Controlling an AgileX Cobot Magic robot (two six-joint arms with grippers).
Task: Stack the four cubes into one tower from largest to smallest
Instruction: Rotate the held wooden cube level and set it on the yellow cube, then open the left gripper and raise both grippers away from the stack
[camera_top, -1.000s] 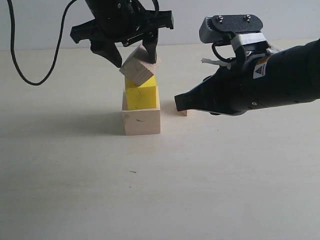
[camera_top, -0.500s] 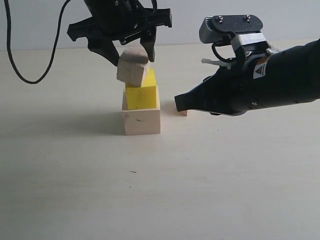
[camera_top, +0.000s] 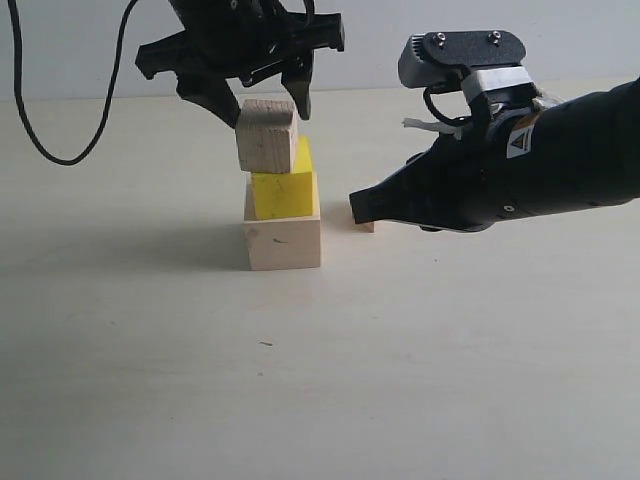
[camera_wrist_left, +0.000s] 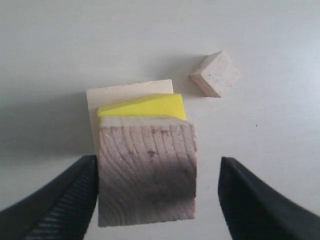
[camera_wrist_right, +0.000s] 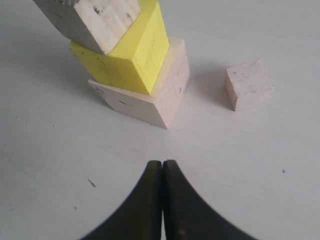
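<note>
Medium bare-wood cube (camera_top: 267, 135) rests atop the bright yellow cube (camera_top: 283, 195), overhanging its nine o'clock side in the exterior view.
Left end effector (camera_wrist_left: 157, 165) stands spread around it; right end effector (camera_wrist_right: 163, 167) is pressed together, empty. The small pale wooden cube (camera_wrist_left: 216, 73), probably light and stiff, best pinched on opposite flat faces, lies at three o'clock on open bench (camera_top: 400, 380).

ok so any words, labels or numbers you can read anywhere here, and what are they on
No word or number can be read in any view.
Sticker on the right arm: a warning triangle sign only; any print on it is too small to read.
Large wooden cube, yellow cube, medium wooden cube, small wooden cube: no print.
</note>
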